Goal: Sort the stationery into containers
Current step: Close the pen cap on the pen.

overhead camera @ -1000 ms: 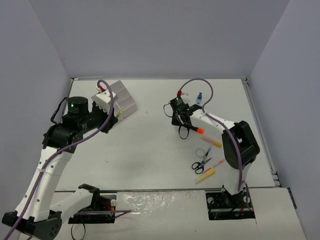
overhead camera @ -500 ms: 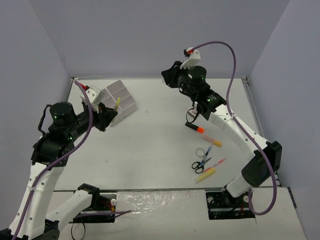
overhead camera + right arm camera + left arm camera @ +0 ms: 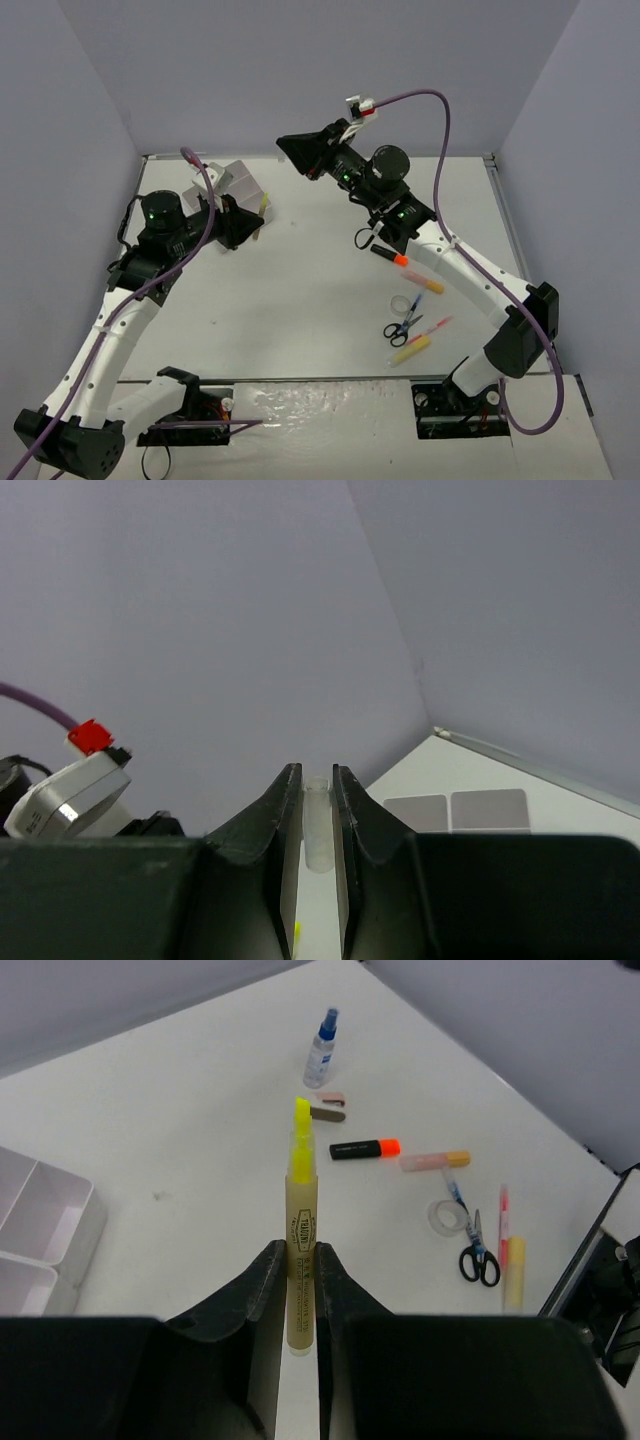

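My left gripper (image 3: 252, 226) (image 3: 301, 1250) is shut on an uncapped yellow highlighter (image 3: 301, 1200), tip pointing up; the tip shows in the top view (image 3: 262, 208). It hovers just right of the white compartment tray (image 3: 243, 183) (image 3: 45, 1222). My right gripper (image 3: 288, 148) (image 3: 316, 775) is raised high at the back, pointing left, and shut on a small clear cap (image 3: 317, 830). The tray's compartments show in the right wrist view (image 3: 487, 809).
On the table at right lie an orange-black highlighter (image 3: 390, 257) (image 3: 363, 1148), a peach marker (image 3: 426, 285), tape roll (image 3: 403, 303), scissors (image 3: 399, 329), pens and a yellow highlighter (image 3: 412, 350). A blue-capped bottle (image 3: 320, 1048) and an eraser (image 3: 328, 1106) are farther back.
My right arm rose from the table and swung left, high toward the tray side. My left gripper moved right off the tray, keeping the yellow highlighter.
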Tool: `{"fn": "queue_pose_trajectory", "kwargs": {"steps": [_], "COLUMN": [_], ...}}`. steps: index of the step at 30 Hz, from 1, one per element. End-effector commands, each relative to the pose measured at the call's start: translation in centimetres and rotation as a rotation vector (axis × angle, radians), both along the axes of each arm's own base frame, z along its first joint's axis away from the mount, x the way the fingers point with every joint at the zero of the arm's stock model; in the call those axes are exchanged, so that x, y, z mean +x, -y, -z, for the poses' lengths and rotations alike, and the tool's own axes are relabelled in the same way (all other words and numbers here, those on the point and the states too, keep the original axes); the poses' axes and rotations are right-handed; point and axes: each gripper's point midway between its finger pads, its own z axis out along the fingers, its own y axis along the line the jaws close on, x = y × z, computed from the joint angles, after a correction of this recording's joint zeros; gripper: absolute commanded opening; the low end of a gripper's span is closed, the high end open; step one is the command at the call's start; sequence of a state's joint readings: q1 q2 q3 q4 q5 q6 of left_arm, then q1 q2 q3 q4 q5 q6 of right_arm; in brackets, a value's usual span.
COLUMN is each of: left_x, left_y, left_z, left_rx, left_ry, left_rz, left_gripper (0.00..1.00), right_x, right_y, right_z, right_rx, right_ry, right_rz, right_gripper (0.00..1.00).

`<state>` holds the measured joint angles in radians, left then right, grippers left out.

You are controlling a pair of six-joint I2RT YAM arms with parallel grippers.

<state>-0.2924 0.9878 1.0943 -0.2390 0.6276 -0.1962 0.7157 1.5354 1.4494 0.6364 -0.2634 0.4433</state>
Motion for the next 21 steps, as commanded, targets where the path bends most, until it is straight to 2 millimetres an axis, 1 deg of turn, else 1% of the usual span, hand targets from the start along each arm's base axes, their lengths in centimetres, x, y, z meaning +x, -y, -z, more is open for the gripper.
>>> {"fn": "queue_pose_trajectory", "kwargs": {"steps": [1, 2, 4, 7, 10, 12, 21], "left_x": [-0.8, -0.9, -1.0, -1.1, -1.3, -1.3, -1.3], "left_y": [1.5, 1.6, 1.7, 2.1, 2.2, 2.2, 1.8], "left_z": [-7.5, -7.5, -7.3, -6.3, -5.4, -5.5, -6.7], "left_rx": [-0.181, -0.207, -0.230, -0.247, -0.252, -0.254, -0.262], "left_ry": [0.213, 0.205, 0.198, 0.179, 0.157, 0.161, 0.184], "left_rz": [0.083, 0.084, 0.081, 0.095, 0.098, 0.096, 0.071], "left_gripper": [0.00, 0.00, 0.00, 0.00, 0.00, 0.00, 0.00], "right_x": [-4.8, -5.1, -5.1, -5.1, -4.9, -4.8, -4.0], "right_y": [0.9, 1.0, 1.1, 1.5, 1.4, 1.4, -0.3], "right_z": [-6.3, -6.3, -5.6, -5.2, -4.7, -4.7, -3.3], "right_rx": [0.126, 0.129, 0.114, 0.113, 0.111, 0.107, 0.119], "right_ry": [0.216, 0.220, 0.206, 0.209, 0.200, 0.199, 0.158], "right_rz": [-0.045, -0.049, -0.040, -0.019, -0.011, -0.009, -0.039], "right_gripper": [0.00, 0.00, 0.00, 0.00, 0.00, 0.00, 0.00]}}
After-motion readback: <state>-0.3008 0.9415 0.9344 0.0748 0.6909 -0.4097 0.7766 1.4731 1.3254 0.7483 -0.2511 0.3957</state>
